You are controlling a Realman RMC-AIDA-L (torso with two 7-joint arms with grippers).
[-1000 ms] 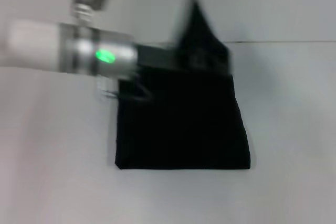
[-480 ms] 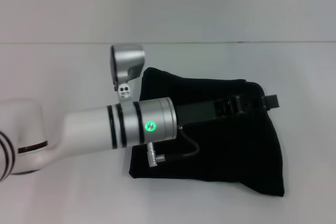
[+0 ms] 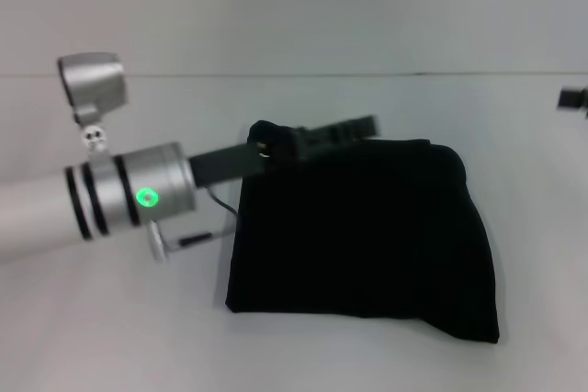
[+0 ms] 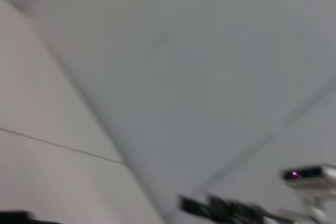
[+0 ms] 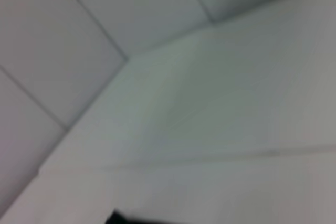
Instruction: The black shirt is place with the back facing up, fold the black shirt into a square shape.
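The white surface holds the black shirt, folded into a rough square in the middle. The left arm reaches in from the left. Its hand is over the shirt's far edge; open or closed, I cannot tell. The right hand peeks in at the far right edge.
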